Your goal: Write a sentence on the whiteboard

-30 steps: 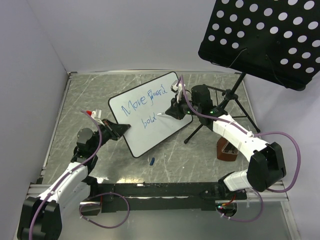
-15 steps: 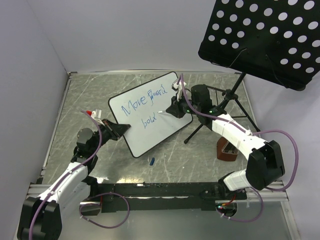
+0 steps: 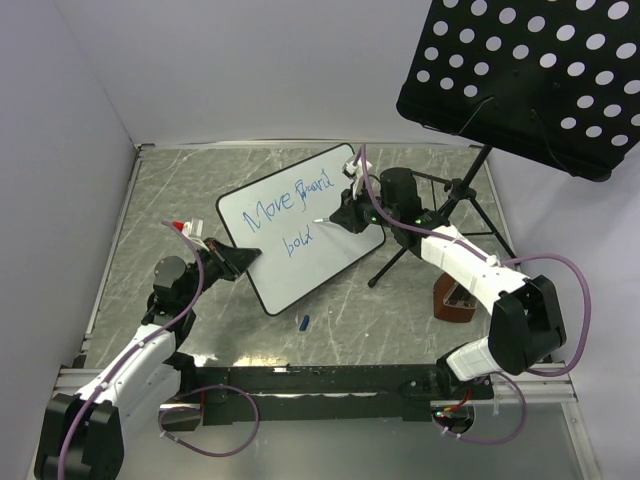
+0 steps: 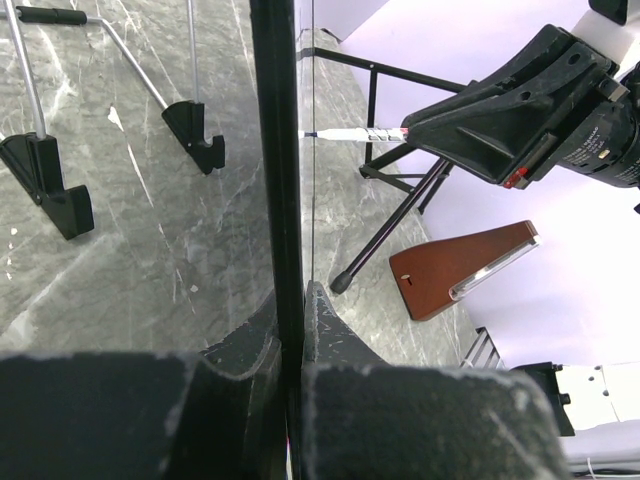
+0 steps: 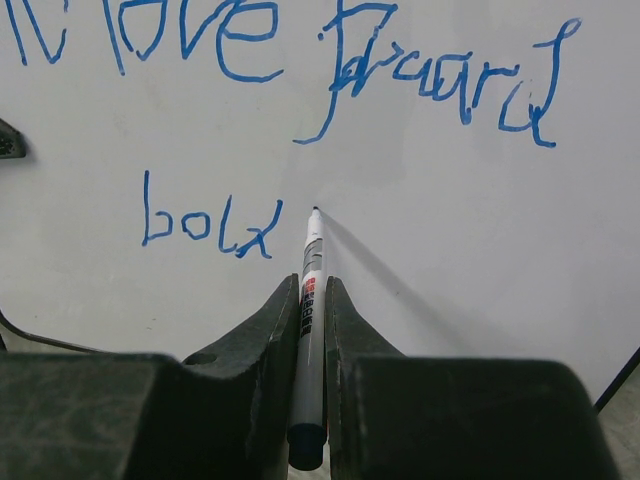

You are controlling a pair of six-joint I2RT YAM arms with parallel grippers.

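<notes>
**Figure. Writing on the whiteboard, second line in progress (items listed near to far).**

(a) Nearest on the table point(image 3: 180, 190), just beyond the arm bases, lies one small blue piece point(image 3: 303, 321), possibly a marker cap. It lies apart from the board.

(b) The left gripper point(image 3: 245, 259) is clenched on the near-left rim of the whiteboard point(image 3: 300, 275). The left wrist view shows the black rim edge-on between the two fingers. The board sits near the middle of the table, slightly left, its long side running from near-left to far-right. Whether its underside rests on the table cannot be told.

(c) The sentence point(image 3: 295, 200) stands in blue ink in two lines: "Move Board" on the far line and "bold" on the near line.

(d) The right gripper point(image 5: 311, 300) is shut on the marker point(image 5: 313, 250), which points away from the wrist. The tip sits just right of the "d" of "bold" and appears to touch the board.

(e) To the right, off the board, stands a brown metronome point(image 3: 455, 300). Farther right and beyond it is a black perforated music stand point(image 3: 530, 70) on a tripod.

**Step in hand (judged):** the last word is unfinished. The next move likely calls for light, steady tip pressure, short strokes to the right on the same baseline, and a firm left-hand hold so the board does not slip.

**Count:** two arms, two grippers, one whiteboard, one marker, one blue piece, one metronome, one music stand. Three written words in two lines.
</notes>
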